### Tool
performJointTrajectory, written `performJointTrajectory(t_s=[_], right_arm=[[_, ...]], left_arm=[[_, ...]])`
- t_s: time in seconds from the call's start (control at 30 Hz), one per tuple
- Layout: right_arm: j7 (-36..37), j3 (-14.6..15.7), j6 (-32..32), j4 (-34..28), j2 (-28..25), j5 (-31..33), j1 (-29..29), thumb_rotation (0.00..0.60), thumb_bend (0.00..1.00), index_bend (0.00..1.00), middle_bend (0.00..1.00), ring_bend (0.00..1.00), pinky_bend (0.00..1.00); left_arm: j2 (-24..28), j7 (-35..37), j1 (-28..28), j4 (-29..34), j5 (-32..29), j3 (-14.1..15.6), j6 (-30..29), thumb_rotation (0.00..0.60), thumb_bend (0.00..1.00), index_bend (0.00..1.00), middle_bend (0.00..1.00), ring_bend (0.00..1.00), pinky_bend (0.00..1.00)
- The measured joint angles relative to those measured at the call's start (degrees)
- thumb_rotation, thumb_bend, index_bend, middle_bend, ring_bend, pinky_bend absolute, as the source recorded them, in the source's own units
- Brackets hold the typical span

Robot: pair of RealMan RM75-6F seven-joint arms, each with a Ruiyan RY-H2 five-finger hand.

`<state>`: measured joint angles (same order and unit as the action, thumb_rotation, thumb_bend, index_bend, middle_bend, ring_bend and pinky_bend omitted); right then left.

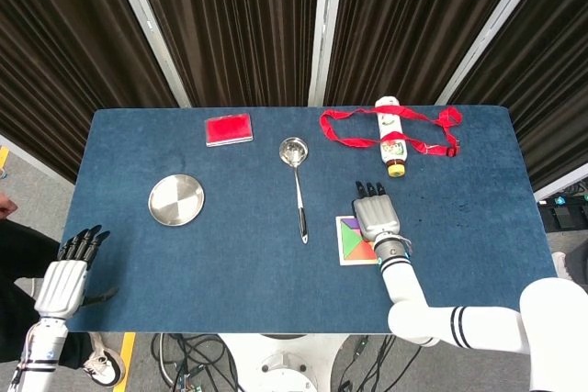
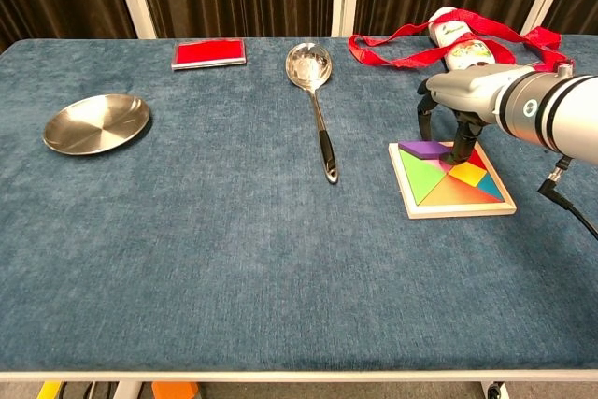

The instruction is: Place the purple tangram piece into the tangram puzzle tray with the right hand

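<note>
One purple tangram piece (image 2: 423, 149), one tray (image 2: 451, 181)

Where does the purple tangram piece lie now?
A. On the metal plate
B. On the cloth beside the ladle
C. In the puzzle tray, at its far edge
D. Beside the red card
C: the purple tangram piece lies in the puzzle tray at its far edge, under the right hand.

Silver-grey right hand (image 1: 376, 218) w/ black fingers, white arm w/ black bands, black cable, matching left hand (image 1: 62, 280)
</note>
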<state>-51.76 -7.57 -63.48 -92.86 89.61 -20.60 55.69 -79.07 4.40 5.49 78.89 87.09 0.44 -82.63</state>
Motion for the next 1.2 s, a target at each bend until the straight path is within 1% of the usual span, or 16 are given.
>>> performJointTrajectory(t_s=[0.37,1.03,1.2], right_arm=[[-0.1,0.7,0.3,0.7,-0.1,-1.2,-0.3,0.6,0.3,0.51,0.0,0.0,0.0],[0.3,0.5,0.6,0.2,-0.3,-1.4,-0.3,0.6,0.3,0.48,0.0,0.0,0.0],[0.2,0.5,0.7,0.2,-0.2,-1.2,-0.3,0.6,0.3,0.45,0.0,0.0,0.0]], left_arm=[[-0.1,0.1,0.0,-0.2,-0.1,0.0,0.2,0.6,0.0,0.11,0.03,0.0,0.12],[-0.1,0.4,0.0,-0.4,0.0,0.1,0.2,0.6,0.0,0.11,0.03,0.0,0.12],[0.0,0.4,0.0,-0.4,0.1,0.1,0.1,0.6,0.0,0.11,0.03,0.0,0.12]])
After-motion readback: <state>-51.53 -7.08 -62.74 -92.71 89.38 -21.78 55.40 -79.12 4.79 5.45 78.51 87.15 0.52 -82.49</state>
